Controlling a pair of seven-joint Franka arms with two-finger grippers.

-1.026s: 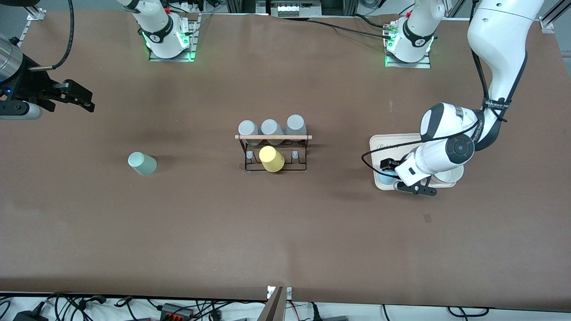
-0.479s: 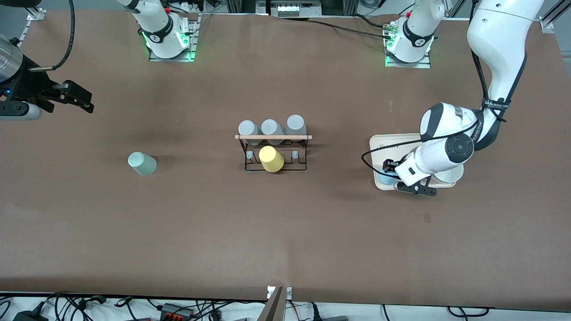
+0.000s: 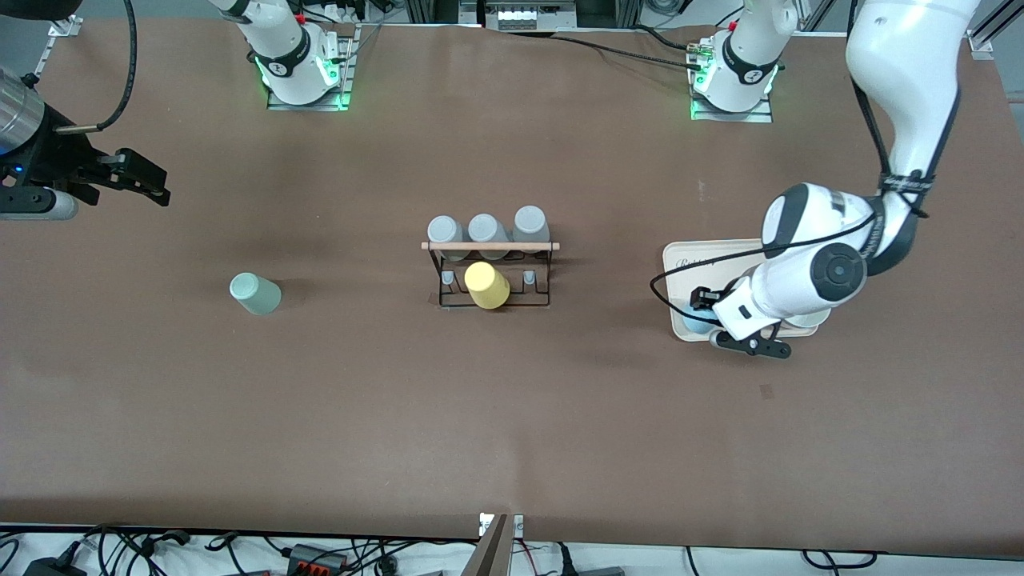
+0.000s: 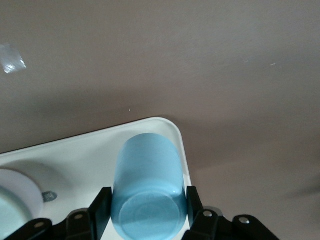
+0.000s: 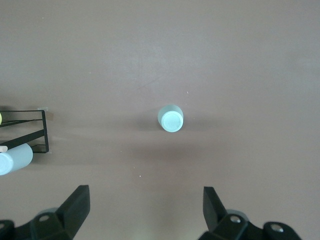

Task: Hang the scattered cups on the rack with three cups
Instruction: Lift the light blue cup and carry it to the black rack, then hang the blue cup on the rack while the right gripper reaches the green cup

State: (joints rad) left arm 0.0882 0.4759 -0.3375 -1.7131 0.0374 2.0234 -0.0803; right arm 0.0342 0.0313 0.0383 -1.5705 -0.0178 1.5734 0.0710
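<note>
Left tool [image 3: 704,318] clamped on light blue cup [image 4: 147,187] in beige tray [image 4: 75,155] near left-arm bench end. Mint cup [image 3: 255,294] toward right-arm end. Rack [image 3: 490,272] mid-bench. Right tool [image 3: 148,180] spread wide, waiting over right-arm edge.

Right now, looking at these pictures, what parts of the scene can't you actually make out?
- Blue cup in the left tool: front view shows only a sliver beneath the arm.
- Beige tray: the left arm covers much of it; the wrist view's edge cuts off a white dish.
- Rack pegs: cups cover most.
- Mint cup: tiny in both views showing it. The right tool waits above, open.
</note>
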